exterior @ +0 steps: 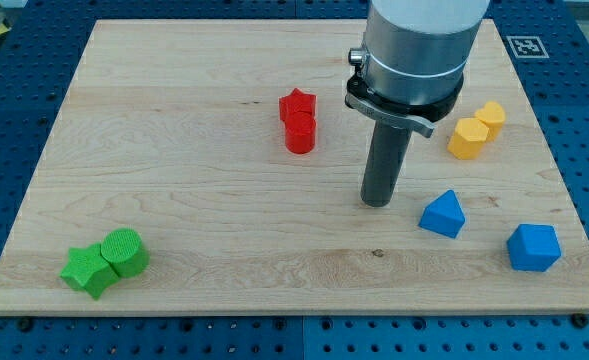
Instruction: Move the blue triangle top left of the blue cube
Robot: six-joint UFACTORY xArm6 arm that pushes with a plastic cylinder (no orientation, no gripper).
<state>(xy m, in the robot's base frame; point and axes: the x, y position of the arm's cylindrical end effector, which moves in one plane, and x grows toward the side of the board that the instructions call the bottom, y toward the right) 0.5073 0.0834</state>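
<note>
The blue triangle (443, 214) lies on the wooden board at the lower right. The blue cube (533, 247) sits to its right and a little lower, near the board's right edge. My tip (377, 203) rests on the board just left of the blue triangle, with a small gap between them. The rod hangs from the grey arm at the view's top.
A red star (298, 103) touches a red cylinder (300, 133) at the board's upper middle. Two yellow blocks (475, 129) sit at the upper right beside the arm. A green star (87, 270) and green cylinder (125, 250) sit at the lower left. The wooden board (174, 150) lies on a blue perforated table.
</note>
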